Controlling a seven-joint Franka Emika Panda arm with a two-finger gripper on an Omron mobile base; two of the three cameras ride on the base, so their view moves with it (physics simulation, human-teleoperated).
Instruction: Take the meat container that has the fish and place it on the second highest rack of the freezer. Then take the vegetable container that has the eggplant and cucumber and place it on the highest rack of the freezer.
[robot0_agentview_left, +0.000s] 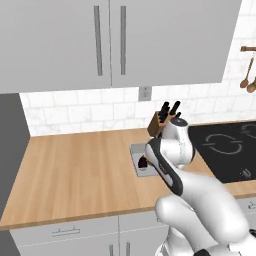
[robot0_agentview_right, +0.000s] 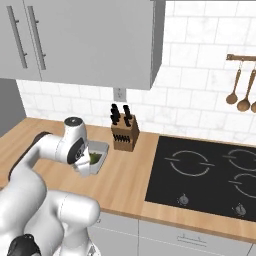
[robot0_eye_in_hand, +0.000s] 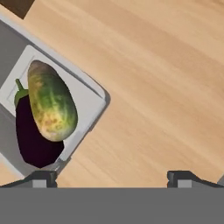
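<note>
Closest to the lens, the two dark tips of the hand (robot0_eye_in_hand: 112, 177) stand wide apart, open and holding nothing, with bare wooden counter (robot0_eye_in_hand: 166, 78) showing between them. Just off to one side of those tips sits the grey vegetable container (robot0_eye_in_hand: 89, 103), and in it the cucumber (robot0_eye_in_hand: 51, 107), yellowish-green and mottled, lies partly across the dark purple eggplant (robot0_eye_in_hand: 35, 144). From the base cameras the white arm (robot0_agentview_left: 172, 160) bends down over that same tray, which rests on the counter beside the knife block (robot0_agentview_right: 124, 132), with the black cooktop (robot0_agentview_right: 210, 172) further along. No fish tray is on this stretch of counter, so the judgement is that the vegetable step is the one in hand: the robot is lining up on the eggplant-and-cucumber tray, not yet gripping it. The hand sits offset from the tray, over bare wood. The next move looks to call for shifting across until one tip is inside the rim and the other outside, then lowering and closing on the wall, keeping clear of the cucumber. After that comes the carry to the freezer's top shelf
</note>
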